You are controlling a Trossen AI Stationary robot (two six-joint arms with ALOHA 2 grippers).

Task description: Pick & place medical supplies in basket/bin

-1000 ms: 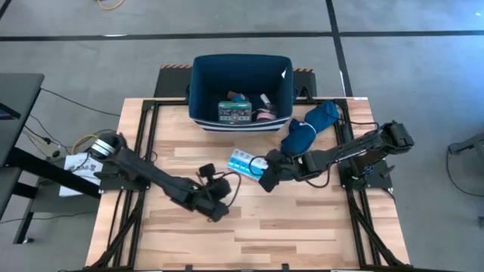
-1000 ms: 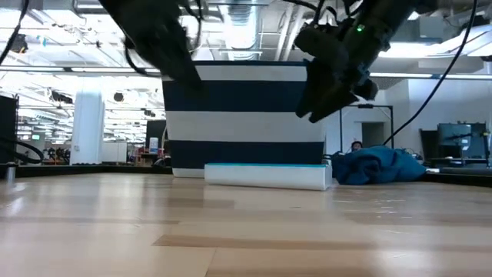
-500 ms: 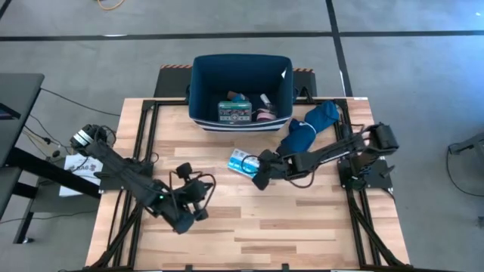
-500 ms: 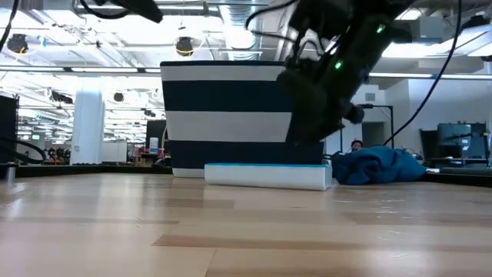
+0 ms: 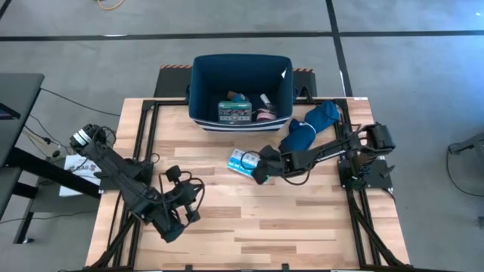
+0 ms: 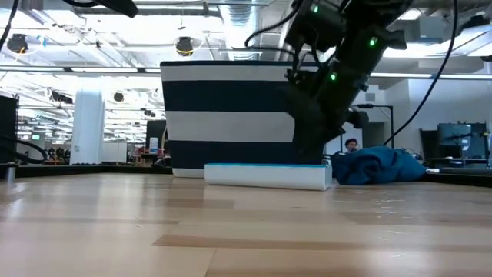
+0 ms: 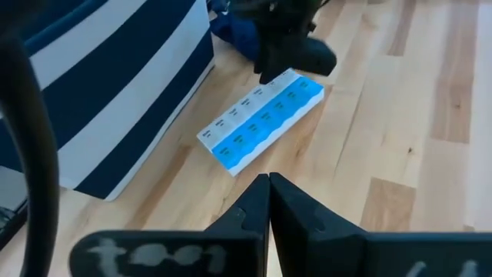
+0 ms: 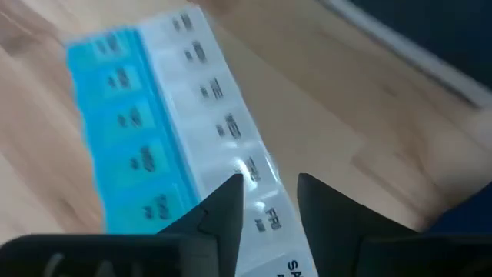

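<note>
Right now the right tool is hovering just above the light blue pill organizer on the worktop, fingers partly apart; the left tool is sitting fully closed, empty.

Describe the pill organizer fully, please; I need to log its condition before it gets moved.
The pill organizer is a long flat plastic tray with two rows of small lidded compartments, one row bright blue, one whitish, each lid printed with dark lettering. The lids look closed. It lies flat on the wooden table, just in front of the bin, skewed to the bin's front wall. The right gripper is just above its end nearest the blue cloth, fingers over the whitish row.
</note>
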